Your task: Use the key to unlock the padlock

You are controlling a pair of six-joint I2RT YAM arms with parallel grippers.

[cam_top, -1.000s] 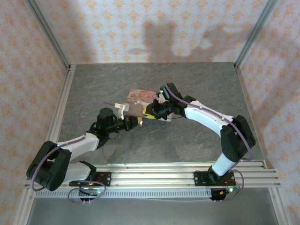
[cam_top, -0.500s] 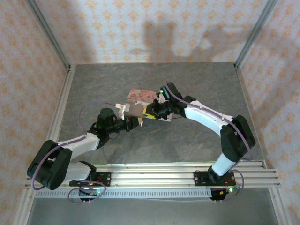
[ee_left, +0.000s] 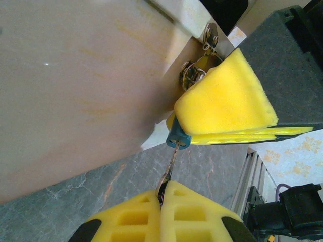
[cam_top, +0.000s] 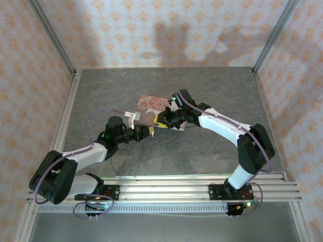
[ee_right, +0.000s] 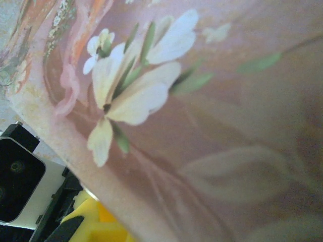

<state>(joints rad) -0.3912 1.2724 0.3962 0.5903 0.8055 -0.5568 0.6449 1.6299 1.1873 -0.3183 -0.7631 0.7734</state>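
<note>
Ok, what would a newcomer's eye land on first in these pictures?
A pink tin is held up by the right fingers over the middle of the grey table. In the left wrist view the left fingers pinch a thin key that runs up to the tiny teal padlock, which peeks from under the right fingers. The tin's painted white flower looms large in the right wrist view.

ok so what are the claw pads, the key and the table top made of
Pads: yellow foam, matte, with moulded hollows. Key: thin bare metal, going by its silvery glint. Table top: grey veined, stone-look; real stone or printed laminate, cannot tell.
</note>
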